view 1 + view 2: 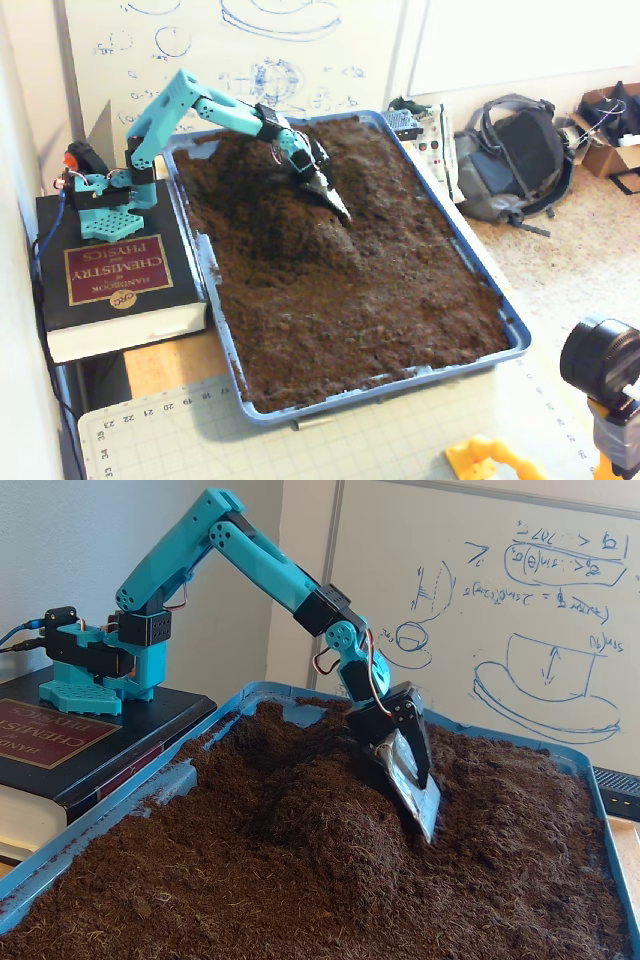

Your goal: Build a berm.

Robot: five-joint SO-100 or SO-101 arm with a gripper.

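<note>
A raised, elongated berm of dark brown crumbly soil [265, 215] [330, 820] sits in the far left part of the blue plastic tray [480, 300] [150, 790], near the corner closest to the arm's base. In the higher fixed view we see its long axis run from the tray's far left corner toward the tray's middle. Flatter loose soil [380, 310] [530, 880] fills the rest of the tray.

The turquoise arm's gripper [330, 195] [412, 785], fitted with a flat silvery blade, presses against the mound's right-hand slope, tip down in the soil. We cannot tell whether the claw is spread or pressed together.

The arm's base stands on a thick black chemistry handbook [115, 285] [60, 750] beside the tray's left edge. A whiteboard with blue marker sketches [240, 50] [520, 610] stands behind the tray.
</note>
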